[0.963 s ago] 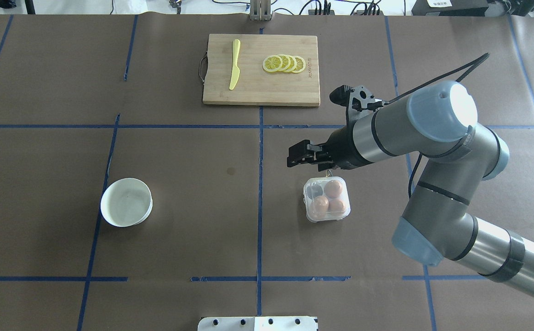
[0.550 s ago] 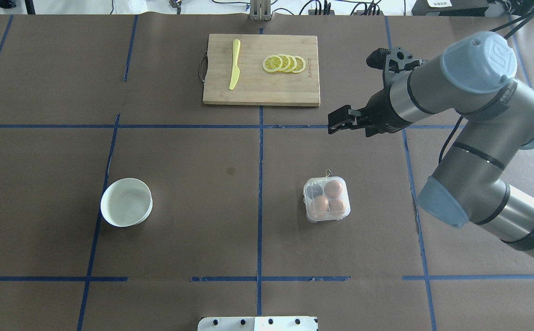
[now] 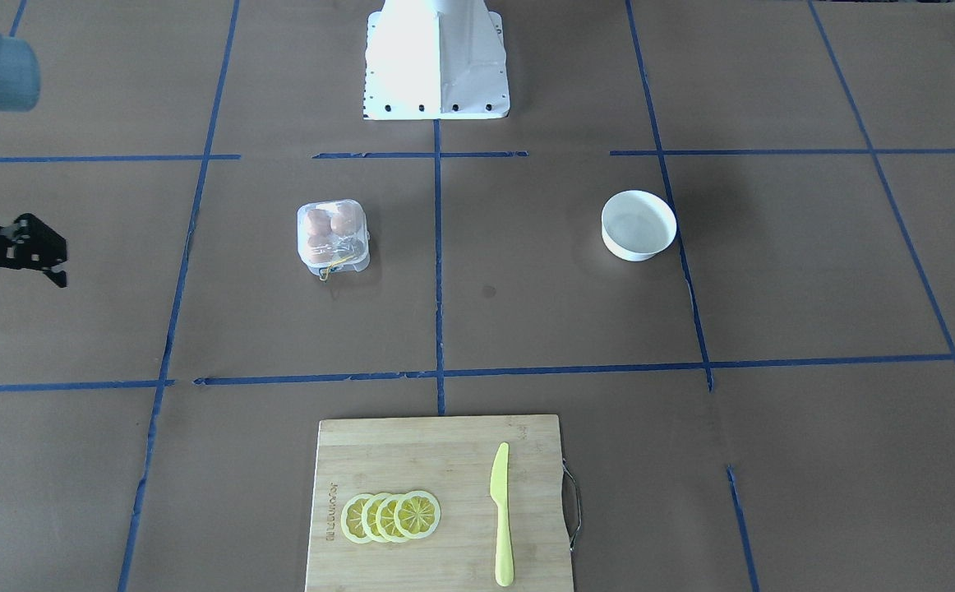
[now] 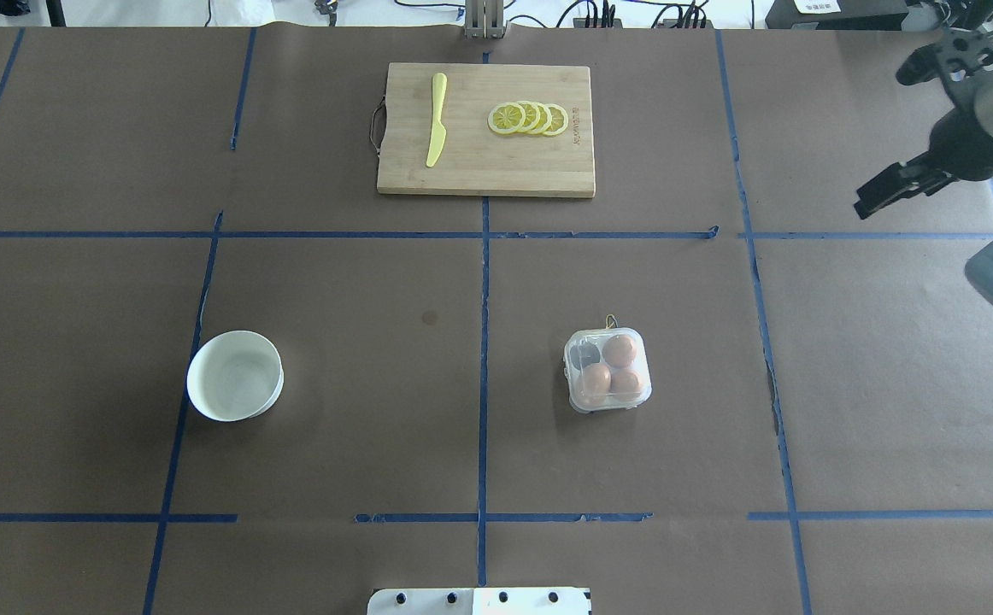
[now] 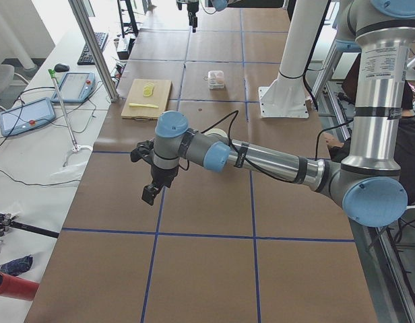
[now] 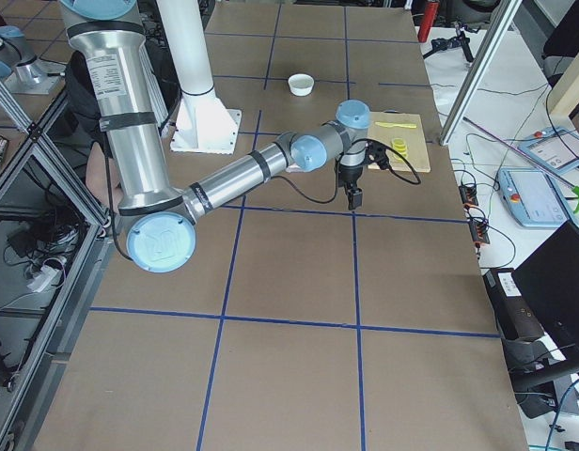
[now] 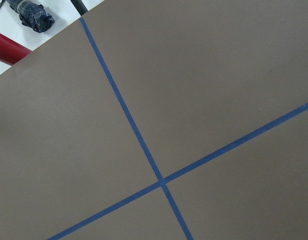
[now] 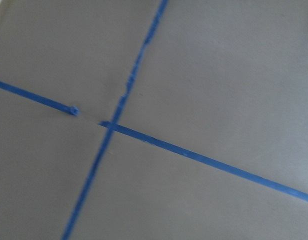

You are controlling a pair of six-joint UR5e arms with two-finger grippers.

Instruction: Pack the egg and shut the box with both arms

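Observation:
The clear box (image 4: 608, 369) sits right of the table's middle with its lid down; it also shows in the front-facing view (image 3: 332, 236). Three tan-orange eggs lie inside, such as the egg (image 4: 620, 348). One cell is empty. A thin yellow loop (image 4: 609, 321) hangs from its far edge. My right gripper (image 4: 868, 201) is open and empty. It hangs far to the right of the box, near the table's right edge (image 3: 54, 271). My left gripper (image 5: 148, 195) shows only in the exterior left view, far from the box. I cannot tell whether it is open or shut.
A white bowl (image 4: 234, 376) stands at the left. A wooden cutting board (image 4: 486, 171) at the far middle holds a yellow knife (image 4: 437, 120) and lemon slices (image 4: 528, 118). Blue tape lines cross the brown table cover. Both wrist views show cover and tape.
My right arm has swung away from just above the box, up and to the right, out to the table's right edge. The box and eggs have not moved.

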